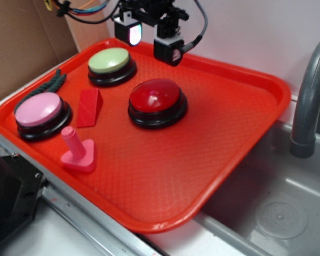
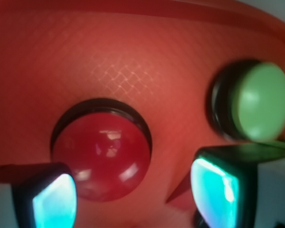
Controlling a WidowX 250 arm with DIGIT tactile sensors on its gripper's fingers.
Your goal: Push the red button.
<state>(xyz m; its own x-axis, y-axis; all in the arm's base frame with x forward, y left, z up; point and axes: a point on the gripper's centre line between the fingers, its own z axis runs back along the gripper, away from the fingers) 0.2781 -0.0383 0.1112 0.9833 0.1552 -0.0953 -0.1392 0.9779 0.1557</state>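
Jaws above the tray – red button not yet touched.

Exterior: your gripper [image 1: 151, 40] hangs above the red button [image 1: 157, 98], mid-tray [image 1: 240, 122]. Wrist: jaws spread, empty – button sits ahead between them, nearer the left pad.

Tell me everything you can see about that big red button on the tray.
The red button is a glossy dark-red dome, plastic by its look, on a black round base. It sits flat near the middle of the orange tray, beside a small red wedge. Nothing touches it: the gripper hangs above, its fingers apart, off the dome.
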